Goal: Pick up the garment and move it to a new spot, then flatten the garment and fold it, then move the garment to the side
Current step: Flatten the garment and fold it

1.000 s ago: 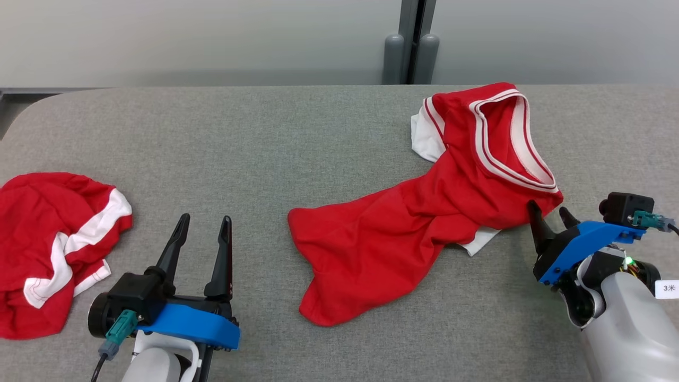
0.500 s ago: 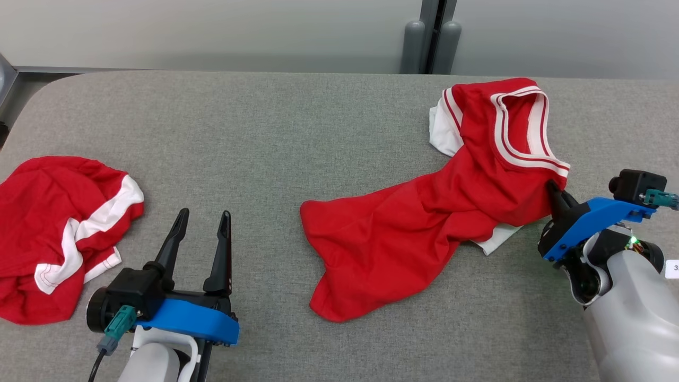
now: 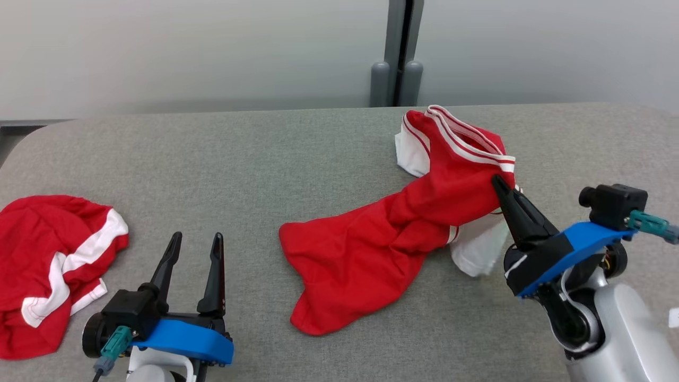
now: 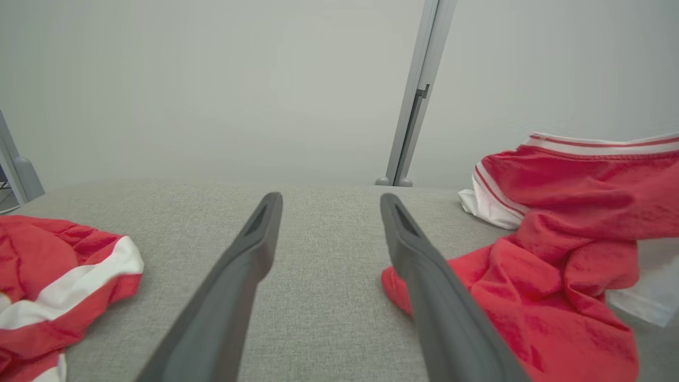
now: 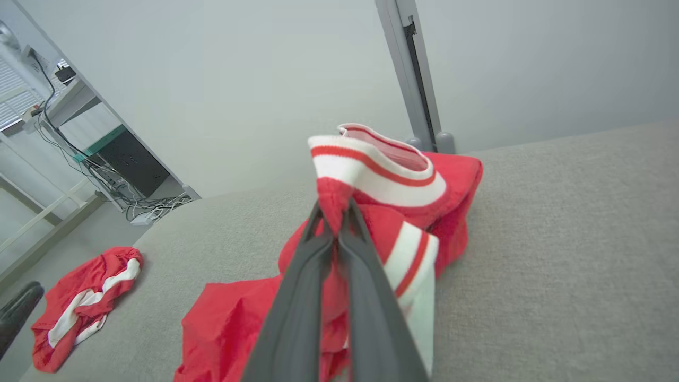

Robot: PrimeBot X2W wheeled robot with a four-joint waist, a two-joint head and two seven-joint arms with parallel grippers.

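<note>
A red garment (image 3: 371,244) with a white-striped neckline lies crumpled right of the table's middle. My right gripper (image 3: 497,183) is shut on its neckline edge and holds that end raised off the cloth; in the right wrist view both fingers pinch red fabric (image 5: 333,204) just under the striped band. The rest of the garment (image 4: 536,276) trails down onto the table. My left gripper (image 3: 193,241) rests open near the front left, nothing between its fingers (image 4: 249,260), a short way left of the garment's lower end.
A second red and white garment (image 3: 48,265) lies bunched at the table's left edge. The grey padded table (image 3: 238,159) ends at a pale wall with a grey post (image 3: 397,53) behind. A desk with cables (image 5: 106,175) stands beyond the table's left end.
My right gripper closed on the garment's neckline edge and lifted it, pulling the neckline up and narrower. The head camera shifted. The left gripper stayed put.
</note>
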